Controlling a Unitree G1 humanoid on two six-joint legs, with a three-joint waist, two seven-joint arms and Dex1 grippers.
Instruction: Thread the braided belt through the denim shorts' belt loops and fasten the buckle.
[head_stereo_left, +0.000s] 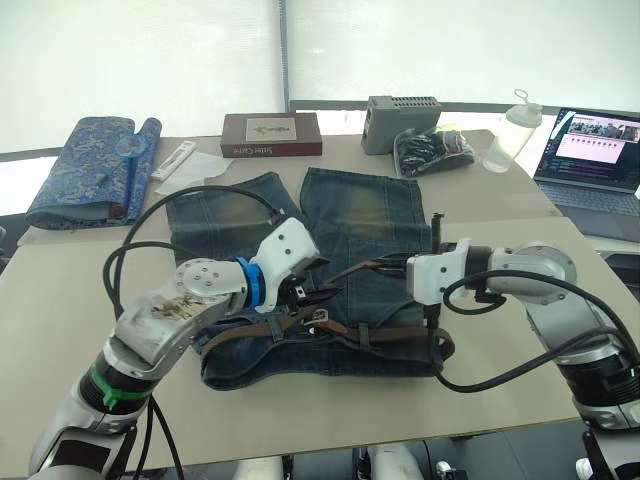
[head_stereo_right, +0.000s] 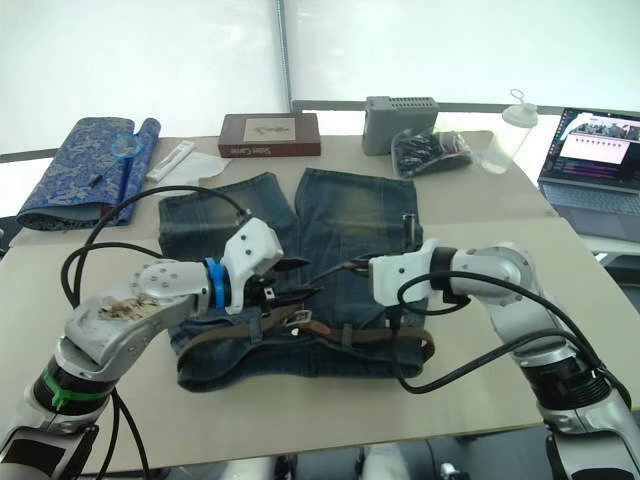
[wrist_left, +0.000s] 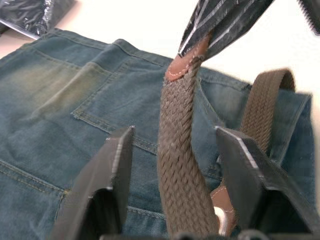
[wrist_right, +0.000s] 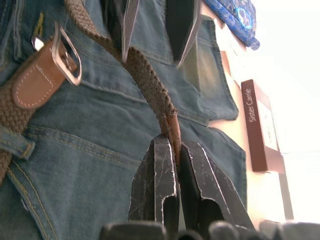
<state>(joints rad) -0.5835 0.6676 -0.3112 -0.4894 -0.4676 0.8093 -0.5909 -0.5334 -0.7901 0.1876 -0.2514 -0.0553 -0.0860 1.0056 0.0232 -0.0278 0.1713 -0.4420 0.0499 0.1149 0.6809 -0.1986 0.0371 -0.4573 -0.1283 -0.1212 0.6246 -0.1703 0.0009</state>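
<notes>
The belt (head_stereo_right: 330, 338) lies along the waistband of the shorts (head_stereo_right: 340, 225), which are spread flat on the surface (head_stereo_right: 300, 410) with the legs pointing away from the robot, and it runs under at least one loop (head_stereo_right: 346, 334) near the middle of the waist. Its free end lifts off the denim, and the right tool (wrist_right: 176, 150) is clamped narrow on the smooth leather tip (wrist_left: 181, 67), holding it up over the seat of the shorts. The left tool (wrist_left: 175, 150) sits wide, its two fingers (wrist_left: 112, 170) standing either side of the braided strap without pinching it, low over the waistband. Just beside that strap, the silver buckle (wrist_right: 64, 50) rests on the denim on its brown leather end, prong side up, with the strap passing close by it. On the right side of the waist the belt curls round the edge of the shorts in a loose bend. Out beyond the shorts, there's a folded blue patterned cloth (head_stereo_left: 85, 165) at the far left, a dark red box (head_stereo_left: 271, 134) near the middle, a grey box (head_stereo_left: 400, 120) and a black bag (head_stereo_left: 432, 150) next to it, then a clear bottle (head_stereo_left: 512, 130) and an open laptop (head_stereo_left: 590, 160) at the far right.
</notes>
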